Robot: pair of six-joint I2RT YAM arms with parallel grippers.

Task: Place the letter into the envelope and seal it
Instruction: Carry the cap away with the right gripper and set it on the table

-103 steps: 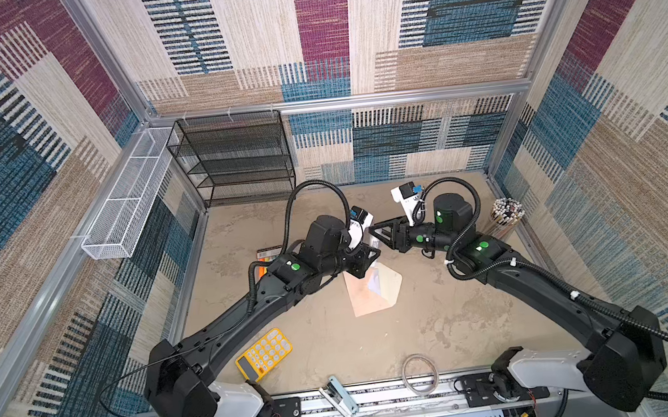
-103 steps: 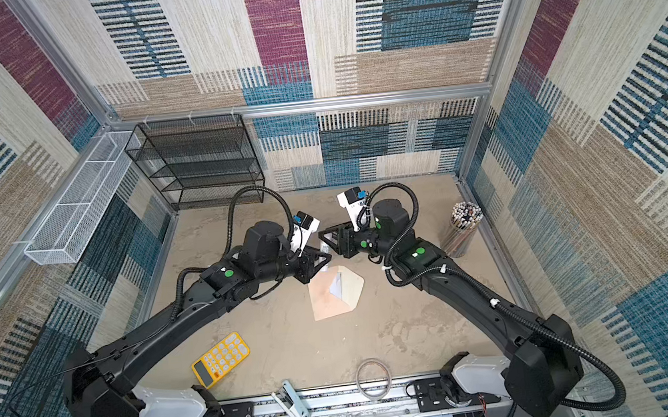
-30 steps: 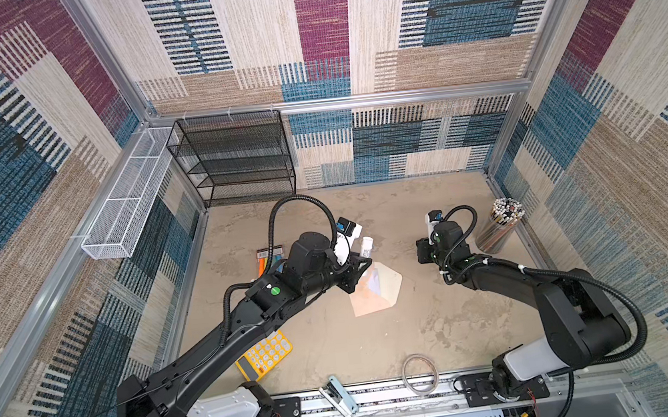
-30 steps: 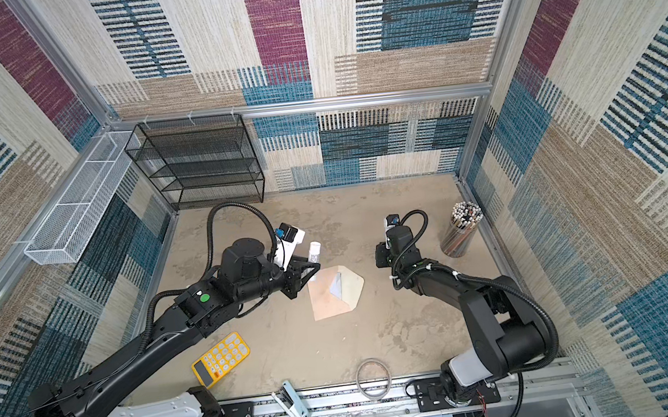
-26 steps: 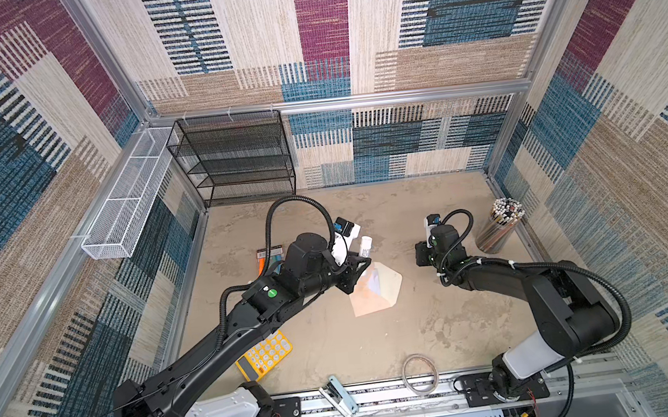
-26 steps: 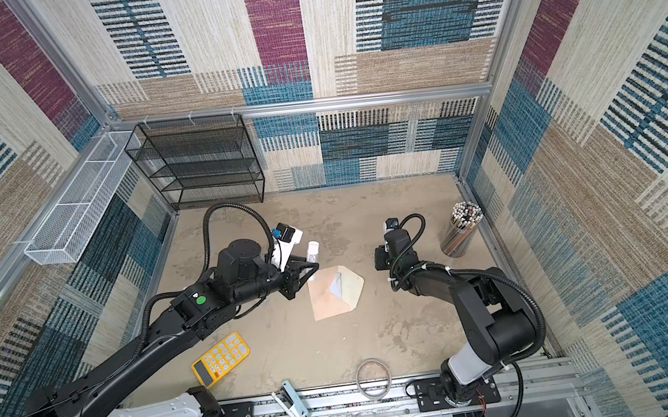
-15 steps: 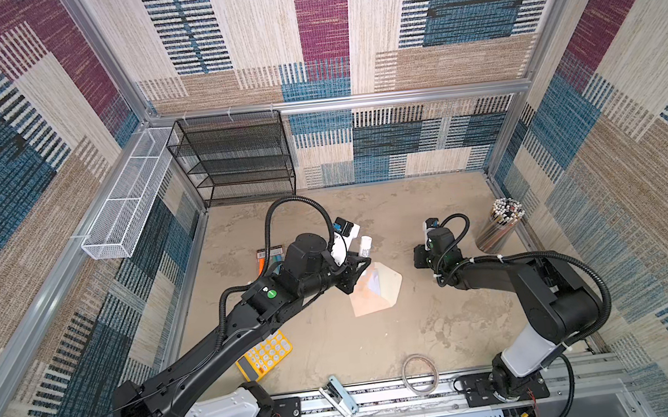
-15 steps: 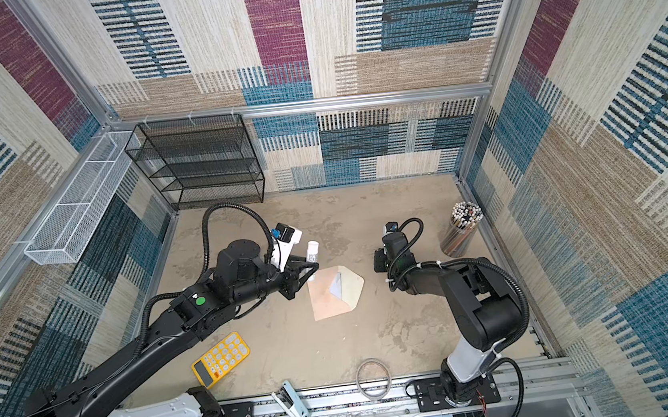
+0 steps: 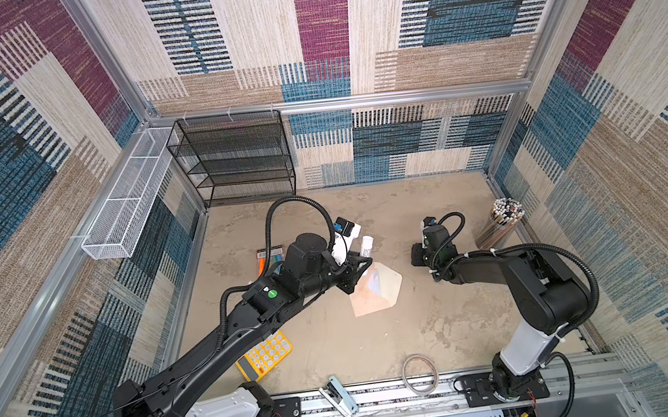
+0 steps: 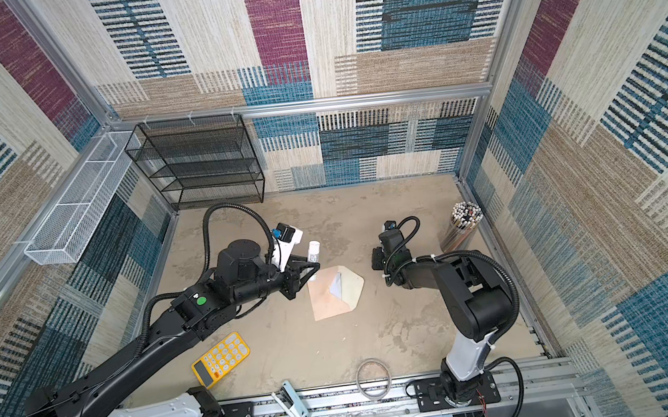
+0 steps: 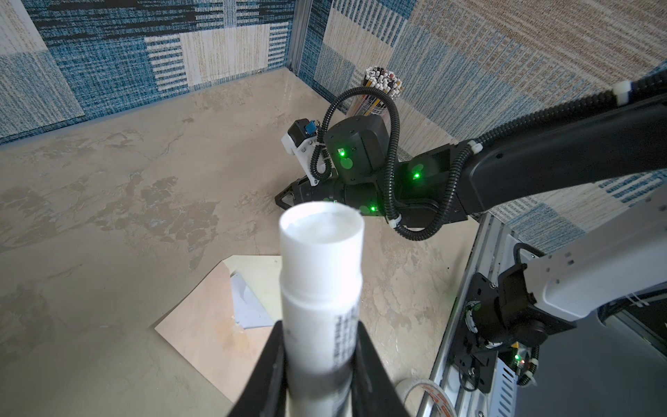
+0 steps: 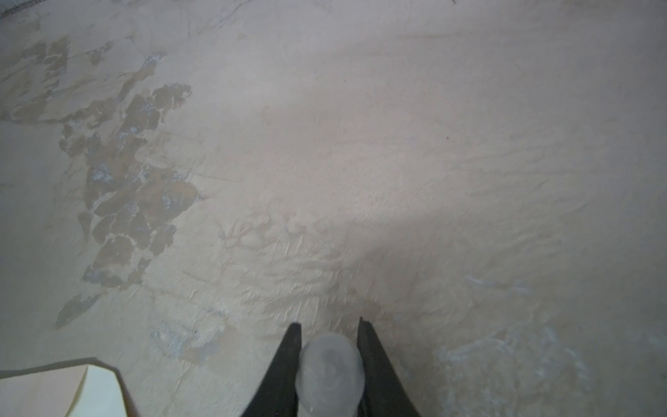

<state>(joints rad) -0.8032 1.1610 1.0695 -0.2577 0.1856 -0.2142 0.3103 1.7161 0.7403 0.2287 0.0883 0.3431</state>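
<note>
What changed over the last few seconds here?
The right gripper drew away to the right from the left gripper, carrying a translucent cap; the left gripper shifted slightly left, gripping the white tube. The envelope, flap open, stayed put.

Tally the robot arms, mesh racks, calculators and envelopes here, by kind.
Robot arms: 2, left arm, right arm
Mesh racks: 2, black shelf, white basket
Calculators: 1, yellow calculator
Envelopes: 1, peach envelope
Total: 6

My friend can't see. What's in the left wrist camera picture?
Up close, the black jaws of the left gripper grip a white glue-stick tube. Behind it, the peach envelope lies open on the table with the white letter poking out. The right arm is beyond.
</note>
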